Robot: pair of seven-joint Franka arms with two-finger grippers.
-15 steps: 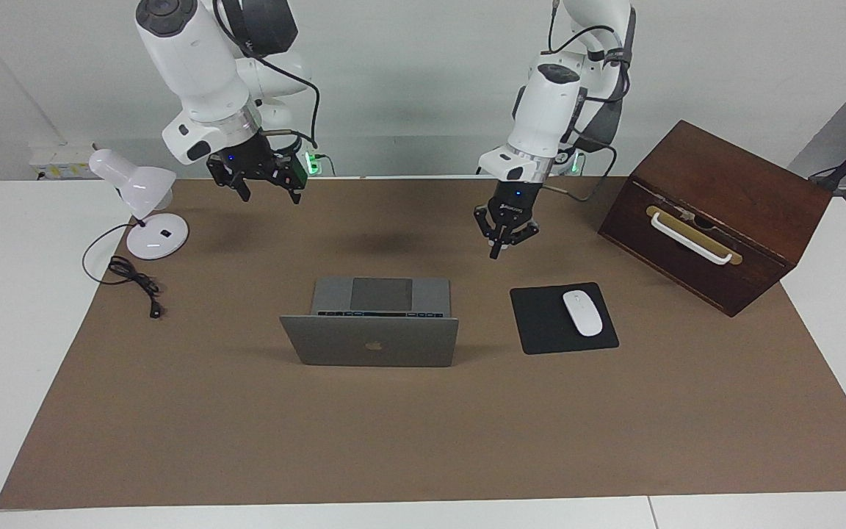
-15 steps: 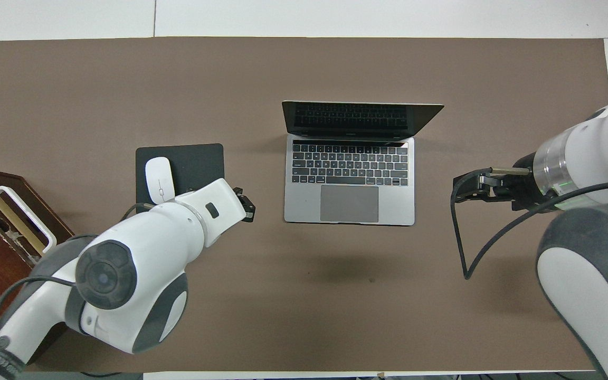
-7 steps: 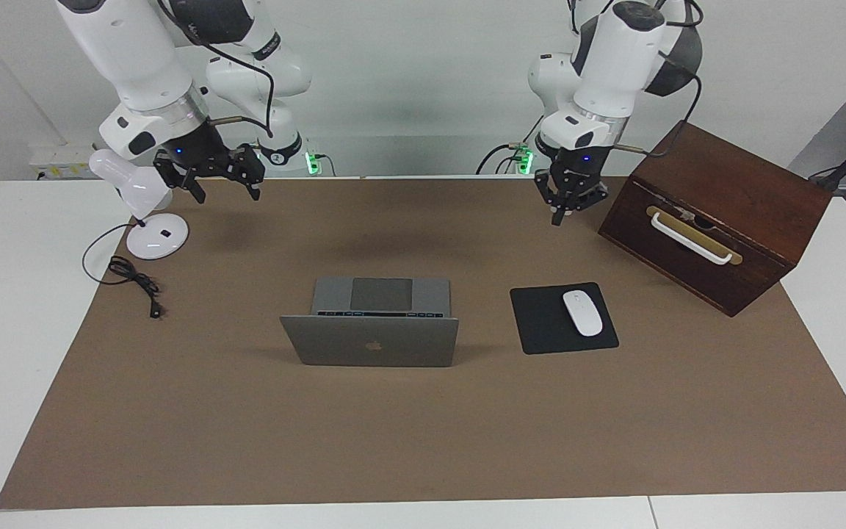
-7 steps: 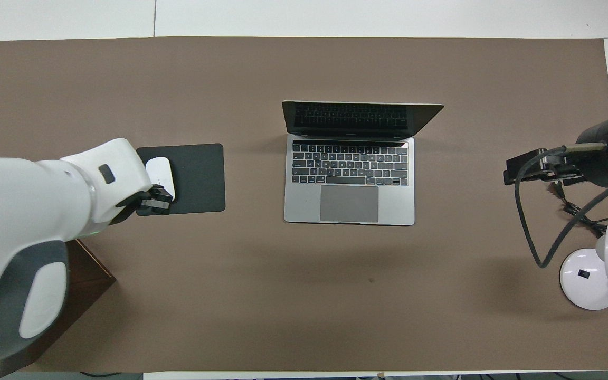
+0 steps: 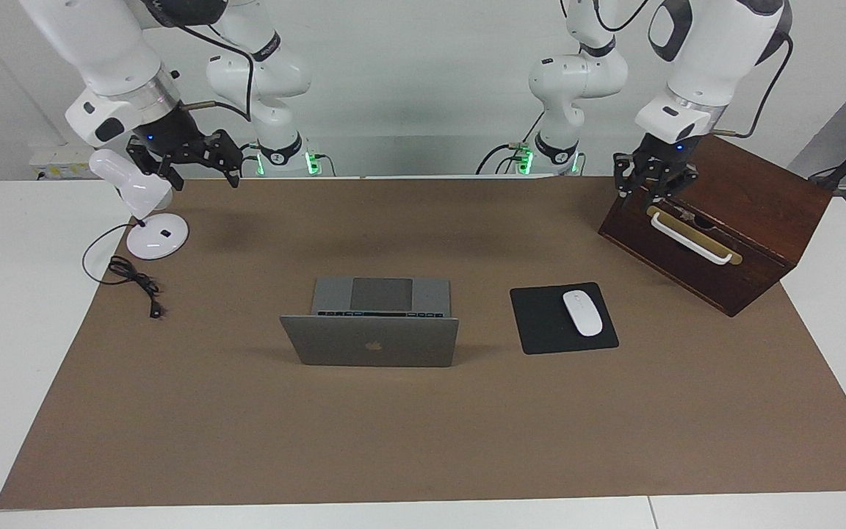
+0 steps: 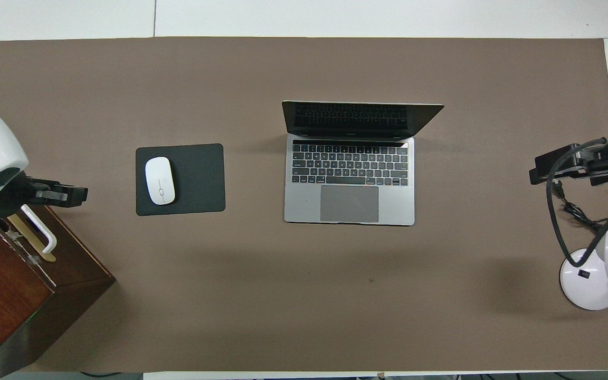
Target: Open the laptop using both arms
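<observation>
Two white arms hang raised at the robots' end of the table, one at each end. The right gripper point(image 5: 199, 170) hovers beside the shade of the white desk lamp point(image 5: 145, 208), over the brown mat point(image 5: 423, 433), with its two fingers clearly apart and nothing between them. The left gripper point(image 5: 654, 187) hangs over the upper front edge of the dark wooden box point(image 5: 724, 213), just above that box's white handle point(image 5: 689, 236); its fingers stand apart and hold nothing, though whether a tip touches the box cannot be told. The box sits tilted at the left arm's end of the table.

A black cable point(image 5: 133, 278) lies coiled on the mat a little farther from the robots than the lamp's round base.

Farther out, near the middle of the mat, the silver-grey laptop point(image 5: 371, 323) stands open. Its keyboard deck with the large trackpad lies flat and faces the robots, and its lid is up, with the dark apple logo on the back. Neither gripper is near it.

Beside the laptop, toward the left arm's end, a black mouse pad point(image 5: 540, 323) lies flat with a white mouse point(image 5: 582, 313) resting on it.
</observation>
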